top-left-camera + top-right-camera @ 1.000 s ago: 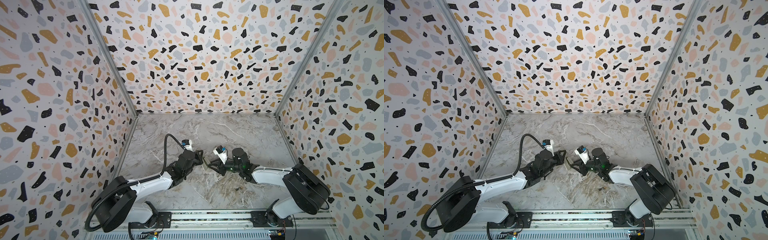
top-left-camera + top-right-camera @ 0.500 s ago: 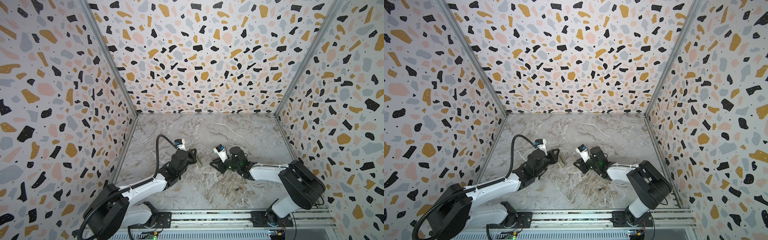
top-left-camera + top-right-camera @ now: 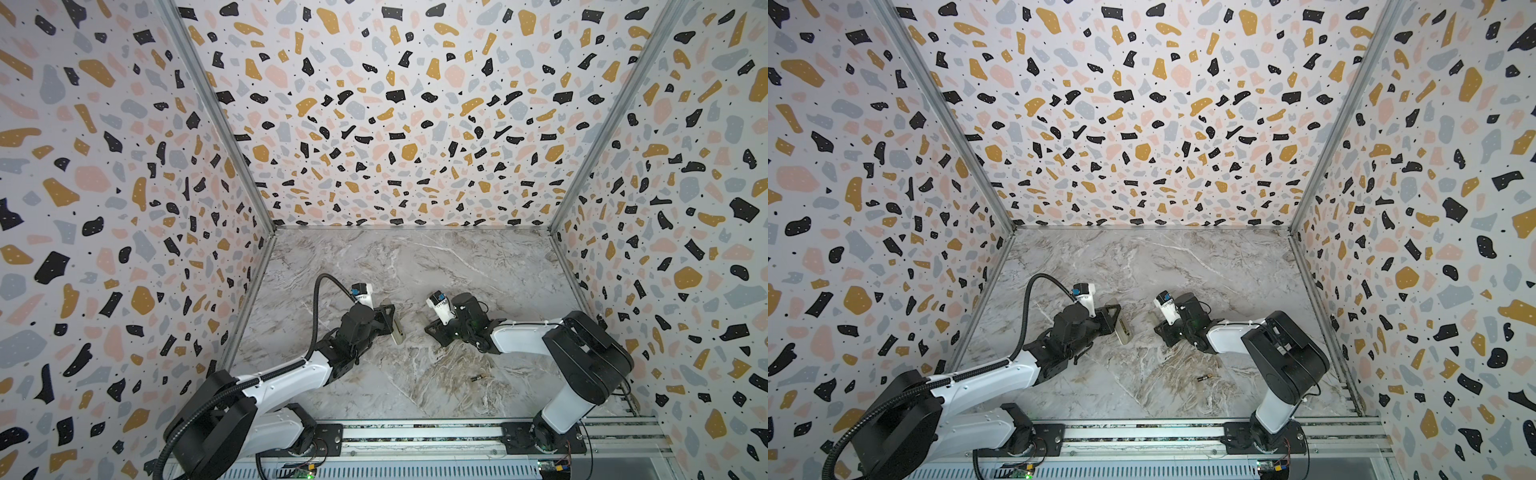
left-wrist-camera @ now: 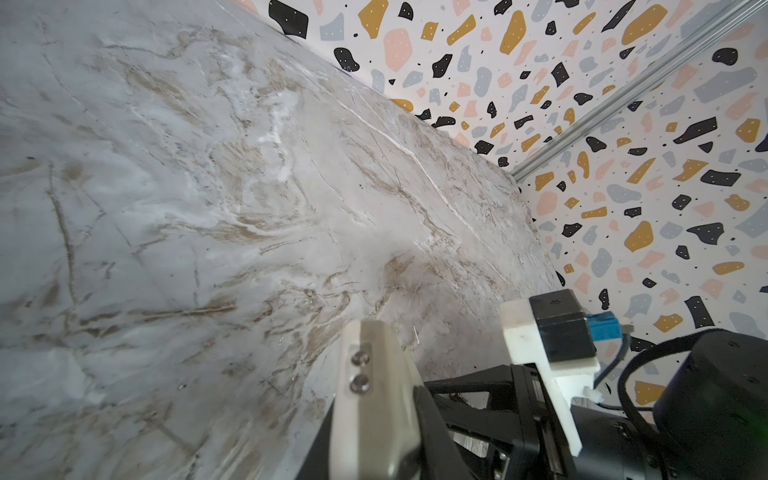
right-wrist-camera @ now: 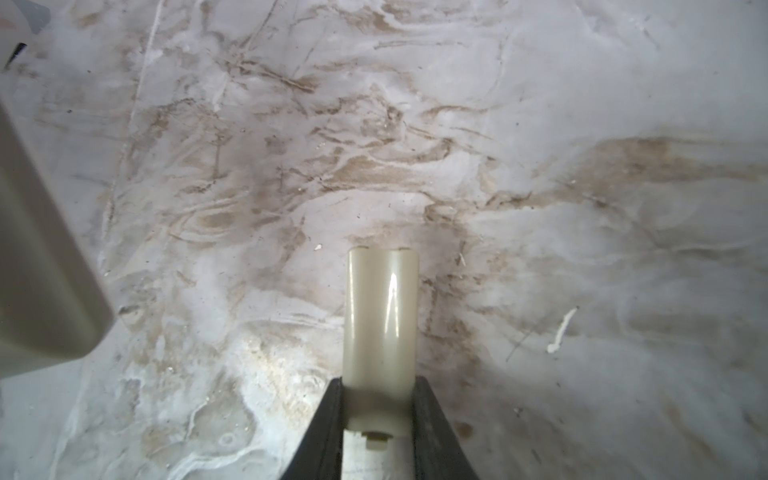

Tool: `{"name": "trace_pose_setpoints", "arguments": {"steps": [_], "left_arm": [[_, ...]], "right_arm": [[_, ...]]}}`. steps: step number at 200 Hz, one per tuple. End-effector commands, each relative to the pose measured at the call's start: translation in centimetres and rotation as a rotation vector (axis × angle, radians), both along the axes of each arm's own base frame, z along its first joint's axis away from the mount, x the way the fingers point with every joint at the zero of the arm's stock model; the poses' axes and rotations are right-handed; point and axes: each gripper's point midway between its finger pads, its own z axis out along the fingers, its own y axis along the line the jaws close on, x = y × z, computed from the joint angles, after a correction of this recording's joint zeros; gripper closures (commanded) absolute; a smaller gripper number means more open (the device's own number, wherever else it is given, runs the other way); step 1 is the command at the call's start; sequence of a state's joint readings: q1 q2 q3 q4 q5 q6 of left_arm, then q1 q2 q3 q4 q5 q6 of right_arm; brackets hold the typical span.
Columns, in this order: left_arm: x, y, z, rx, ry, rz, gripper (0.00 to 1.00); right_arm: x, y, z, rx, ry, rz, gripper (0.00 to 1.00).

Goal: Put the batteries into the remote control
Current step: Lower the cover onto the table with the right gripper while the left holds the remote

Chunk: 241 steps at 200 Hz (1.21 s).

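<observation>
Where battery (image 3: 476, 377) lies, its label blurs.

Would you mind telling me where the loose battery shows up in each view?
Top view: battery, front of centre, near the right arm.
Top view: battery again beside that arm.
Left wrist: not in it.
Right wrist: not in it.
Shared landmark: marbled table.

One remote (image 3: 397, 332); one cover (image 5: 380, 316); apparently one battery (image 3: 477, 377)
</observation>
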State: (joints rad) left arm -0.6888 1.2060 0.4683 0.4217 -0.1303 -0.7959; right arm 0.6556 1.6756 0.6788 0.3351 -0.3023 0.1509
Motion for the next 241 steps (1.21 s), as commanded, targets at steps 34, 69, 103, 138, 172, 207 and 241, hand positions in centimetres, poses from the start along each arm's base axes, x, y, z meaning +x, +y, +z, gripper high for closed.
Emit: {"name": "trace_pose_setpoints", "arguments": {"steps": [34, 69, 103, 138, 172, 207, 241], "left_arm": [[0.2, -0.2, 1.9, -0.046, -0.07, -0.015, 1.0], [0.2, -0.1, 2.0, -0.052, -0.072, -0.013, 1.0], [0.2, -0.4, 2.1, -0.06, -0.073, -0.027, 1.0], [0.1, -0.7, 2.0, -0.076, -0.069, -0.039, 1.0], [0.0, -1.1, 2.1, -0.083, -0.068, -0.059, 1.0], [-0.2, -1.9, 1.9, -0.092, -0.062, -0.105, 1.0], [-0.7, -2.7, 2.3, -0.094, -0.077, -0.161, 1.0]], "right_arm": [[0.4, 0.2, -0.6, -0.044, 0.017, 0.0, 0.83], [0.5, 0.2, -0.5, -0.046, 0.013, -0.007, 0.73], [0.6, 0.2, 0.3, -0.03, -0.011, -0.012, 0.65], [0.7, 0.1, 1.0, -0.021, -0.035, -0.017, 0.6], [0.6, -0.1, 2.6, -0.001, -0.074, -0.022, 0.58], [0.8, -0.5, 4.6, 0.013, -0.111, -0.044, 0.56], [-0.3, -1.8, 7.4, 0.03, -0.101, -0.087, 0.51]]}}
